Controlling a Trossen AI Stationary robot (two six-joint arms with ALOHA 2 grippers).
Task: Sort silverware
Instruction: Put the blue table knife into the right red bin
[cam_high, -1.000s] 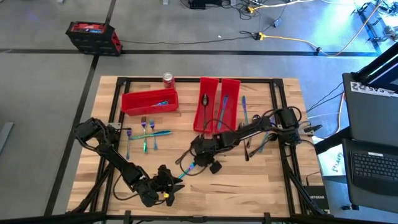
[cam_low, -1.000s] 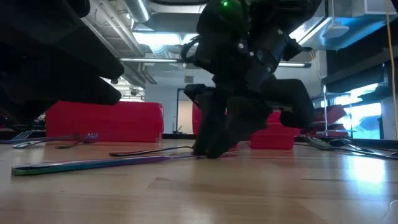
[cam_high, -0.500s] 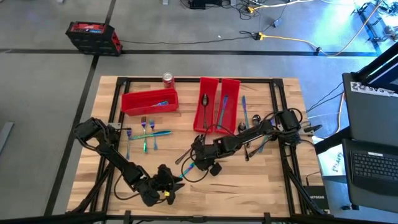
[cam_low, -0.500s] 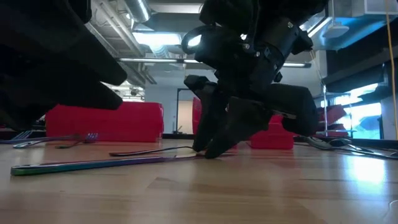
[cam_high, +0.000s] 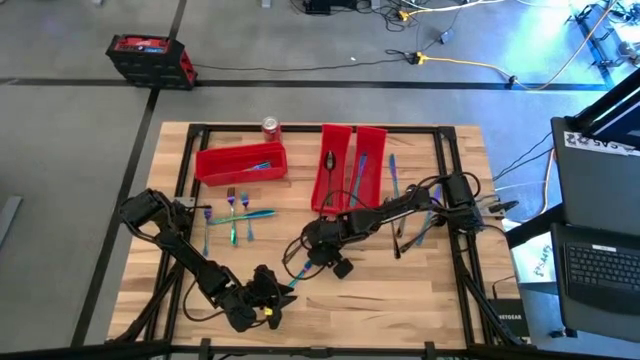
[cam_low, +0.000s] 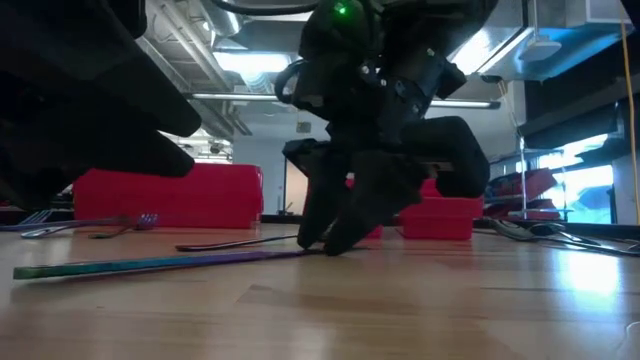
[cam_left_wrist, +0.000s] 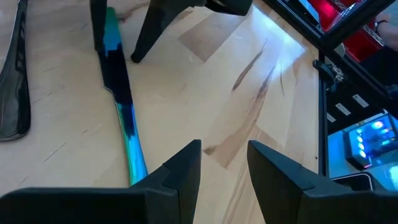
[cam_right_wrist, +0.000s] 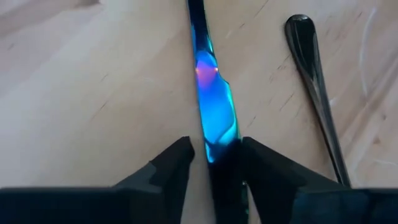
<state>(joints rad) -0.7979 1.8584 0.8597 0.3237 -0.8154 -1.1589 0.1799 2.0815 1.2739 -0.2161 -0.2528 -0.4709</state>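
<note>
L gripper (cam_high: 268, 300) waits low near the table's front edge, fingers (cam_left_wrist: 186, 168) a bit apart w/ nothing between them. Just ahead of it lies a blue-teal knife (cam_left_wrist: 121, 106), flat on the wood table (cam_high: 400, 290). Farther back on the left, small forks (cam_high: 238, 212) lie on the table by a wide red bin (cam_high: 240, 163) w/ more silverware in it. In the middle, R gripper (cam_high: 312, 250) is down at the table, fingers (cam_right_wrist: 168, 168) on each side of the knife's (cam_right_wrist: 214, 112) end; can't tell if it's squeezing or let go. A dark spoon (cam_right_wrist: 314, 74) lies just beside. Behind stand two long red bins (cam_high: 350, 165) and a red can (cam_high: 270, 127).
</note>
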